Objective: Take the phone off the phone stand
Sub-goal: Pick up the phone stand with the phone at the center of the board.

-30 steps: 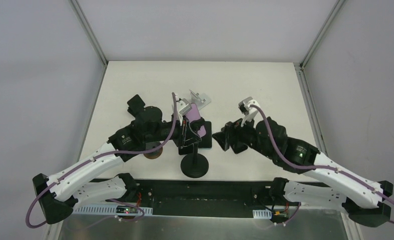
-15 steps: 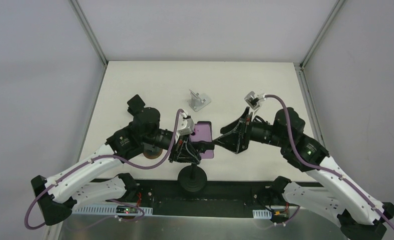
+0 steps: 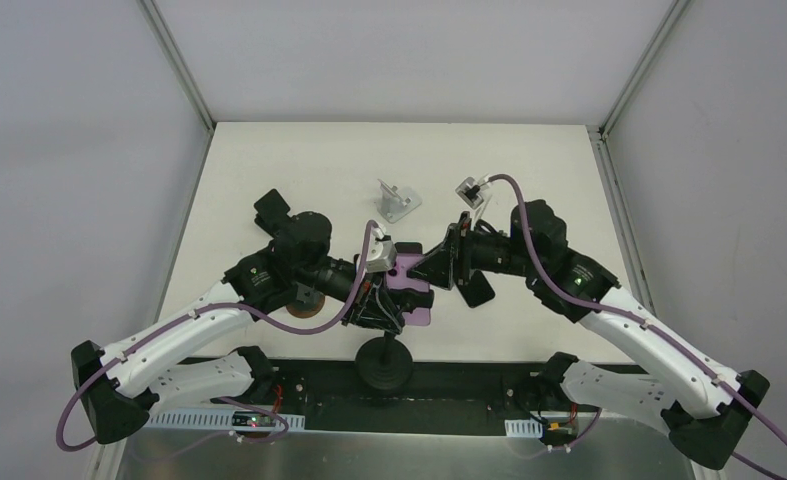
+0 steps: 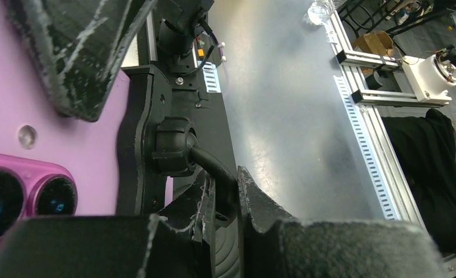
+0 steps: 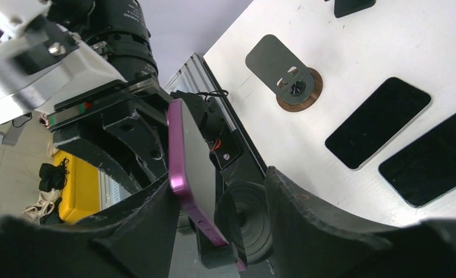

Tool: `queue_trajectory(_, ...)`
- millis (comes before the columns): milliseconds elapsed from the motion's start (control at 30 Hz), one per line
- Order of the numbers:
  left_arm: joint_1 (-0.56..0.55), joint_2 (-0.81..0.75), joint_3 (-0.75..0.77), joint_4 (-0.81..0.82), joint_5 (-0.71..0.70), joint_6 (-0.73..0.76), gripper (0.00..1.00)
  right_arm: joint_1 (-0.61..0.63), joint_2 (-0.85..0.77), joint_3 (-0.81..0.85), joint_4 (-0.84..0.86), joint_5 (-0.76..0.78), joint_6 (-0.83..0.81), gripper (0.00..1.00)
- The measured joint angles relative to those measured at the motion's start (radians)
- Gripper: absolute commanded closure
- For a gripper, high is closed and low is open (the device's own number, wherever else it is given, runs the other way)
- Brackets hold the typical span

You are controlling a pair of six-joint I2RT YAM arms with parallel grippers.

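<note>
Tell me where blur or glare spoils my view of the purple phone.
Top external: even light, sharp, but the purple phone is small and partly hidden. Left wrist: black phone stand's ball joint crisp, left fingers blurred, soft sheen on the metal sheet. Right wrist: phone edge sharp, white table bright, right fingers dark and soft.

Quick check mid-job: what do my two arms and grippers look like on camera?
Left arm and right arm: white lower links, black upper joints, a purple cable along each. White camera block at each wrist. Gripper fingers black, wedge-shaped, scuffed with pale scratches.
</note>
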Motion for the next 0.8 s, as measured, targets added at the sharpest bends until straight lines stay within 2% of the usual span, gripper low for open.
queue_trajectory(200, 0.000, 0.000, 0.000, 0.000, 0.008, 0.003, 1.00, 0.013, 0.016, 0.000, 0.002, -0.001, -0.004, 0.48)
queue_trajectory(267, 0.000, 0.000, 0.000, 0.000, 0.008, 0.005, 1.00, 0.027, 0.021, 0.001, 0.001, -0.002, -0.013, 0.54)
queue_trajectory(367, 0.000, 0.001, 0.000, 0.000, 0.007, 0.007, 0.99, 0.064, 0.039, 0.003, -0.002, 0.000, -0.034, 0.68)
queue_trajectory(467, 0.000, 0.001, 0.000, 0.000, -0.007, 0.006, 0.87, 0.114, 0.057, 0.011, -0.019, 0.023, -0.066, 0.86)
queue_trajectory(600, 0.000, -0.012, -0.001, -0.012, -0.034, 0.016, 0.70, 0.152, 0.057, 0.026, -0.048, 0.104, -0.099, 1.00)
queue_trajectory(700, 0.000, -0.055, -0.011, -0.012, -0.090, 0.014, 0.63, 0.186, 0.055, 0.027, -0.078, 0.181, -0.110, 1.00)
queue_trajectory(800, 0.000, -0.095, -0.029, -0.005, -0.144, 0.014, 0.60, 0.219, 0.054, 0.027, -0.101, 0.266, -0.114, 1.00)
